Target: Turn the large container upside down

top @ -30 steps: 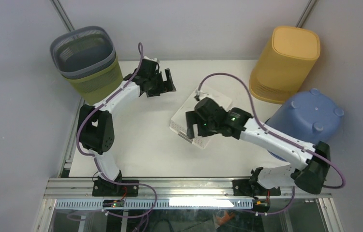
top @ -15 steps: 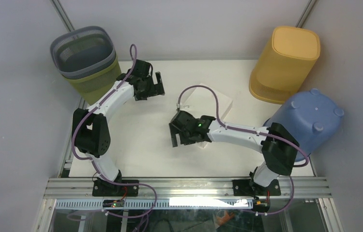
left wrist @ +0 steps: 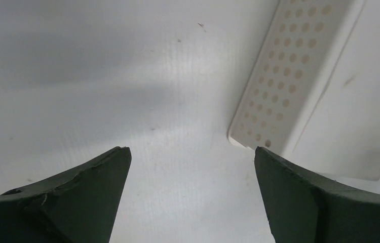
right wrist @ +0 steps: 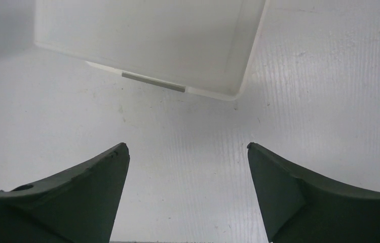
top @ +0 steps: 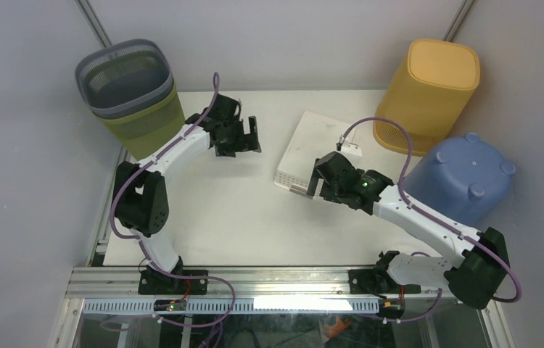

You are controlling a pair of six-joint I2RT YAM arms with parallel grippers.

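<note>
Right wrist view: the right gripper (right wrist: 187, 145) gapes wide and holds nothing, with bare table (right wrist: 330, 76) between its jaws. Just ahead, not touched, lies the white container (right wrist: 147, 35) (seemingly base-up, though I cannot be sure). The left gripper (left wrist: 192, 149) is equally wide and empty. A nudge at the near corner could skid the light container away instead of gripping it.

White table (top: 204, 217) on my feed, flat white perforated plastic container (top: 312, 141) lying mid-table, upturned yellow plastic bin (top: 429, 94) seemingly on its far-right corner
</note>
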